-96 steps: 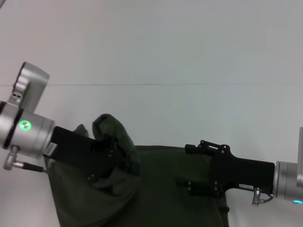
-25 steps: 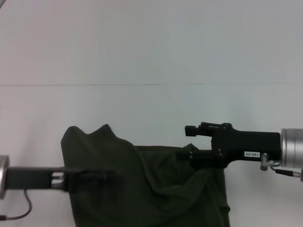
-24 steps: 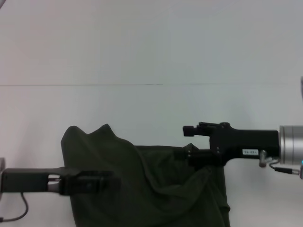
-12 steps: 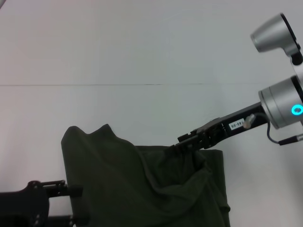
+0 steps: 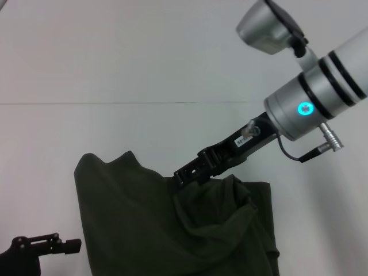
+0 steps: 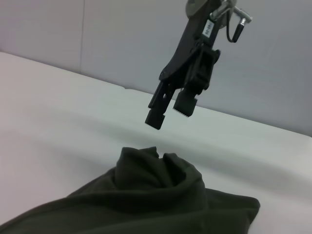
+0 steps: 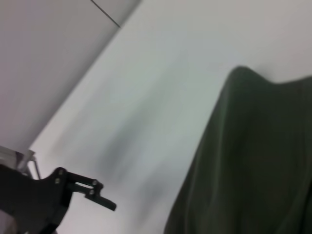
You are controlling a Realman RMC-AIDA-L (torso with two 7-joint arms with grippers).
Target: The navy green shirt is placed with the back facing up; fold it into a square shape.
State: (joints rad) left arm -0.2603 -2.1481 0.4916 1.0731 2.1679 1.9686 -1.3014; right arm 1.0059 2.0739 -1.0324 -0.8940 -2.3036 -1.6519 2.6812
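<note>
While the navy green shirt (image 5: 172, 224) lies rumpled on the white desk (image 5: 144, 132), the right tool (image 5: 183, 175) hangs just above it, its arm slanting down from the upper right of the head view. Seen from the left wrist camera, that right tool (image 6: 168, 111) is clear of the cloth, its two black fingers (image 6: 155, 117) parted with a gap between them and nothing held; a bunched hump of the shirt (image 6: 156, 195) sits directly below the fingertips, apart from them. The shirt spreads across the lower middle of the head view, running out of the bottom edge, with a raised, pointed fold at its far left corner and a crumpled mound of fabric near its far right part, close under the right tool. Its right edge falls fairly straight toward the bottom. The left tool (image 5: 63, 246) sits low at the bottom left corner of the head view, just beside the shirt's left edge and not touching it; whether its fingers are open or closed I cannot tell. From the right wrist camera, the left tool (image 7: 90, 192) shows over bare desk, near the shirt's edge (image 7: 253, 161).
</note>
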